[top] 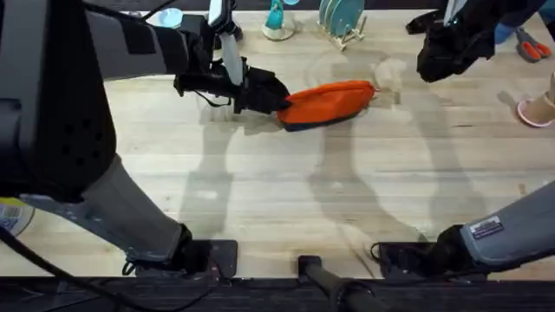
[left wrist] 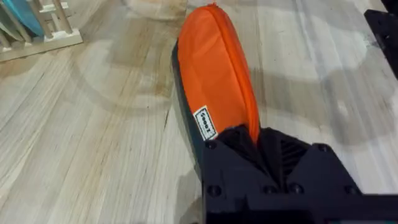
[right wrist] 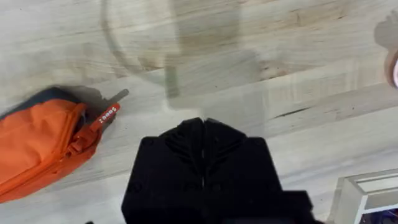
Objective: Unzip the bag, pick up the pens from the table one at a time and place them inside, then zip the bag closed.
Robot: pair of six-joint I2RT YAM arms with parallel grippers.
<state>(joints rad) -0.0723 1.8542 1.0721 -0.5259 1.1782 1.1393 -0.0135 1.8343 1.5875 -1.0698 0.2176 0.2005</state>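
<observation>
The orange bag [top: 328, 102] lies on its side toward the far middle of the wooden table [top: 277, 191], its dark navy strip along the near edge and its zipper seam running along the orange top. The left gripper [top: 279, 97] has reached across to the bag's left end and, from the left wrist camera, its black fingers [left wrist: 239, 138] are pinched tight on the end of the fabric, just past the small white label [left wrist: 205, 123] sewn into the seam. At the opposite end, the orange zipper pull tab [right wrist: 104, 116] with white lettering sticks out onto the bare wood, free of any grip. The right gripper [top: 431, 66] hangs above the table well off to the right of the bag, near the far edge; in its own wrist view the two black fingers [right wrist: 186, 134] are pressed flat together with nothing between them, and the bag's end shows off to one side. Behind the bag, along the far edge, stand a pale dish rack [top: 342, 33] with a teal plate [top: 334, 13] in it and a small teal-handled item [top: 277, 24]. A pink-rimmed object [top: 538, 108] sits at the right edge of the table.
</observation>
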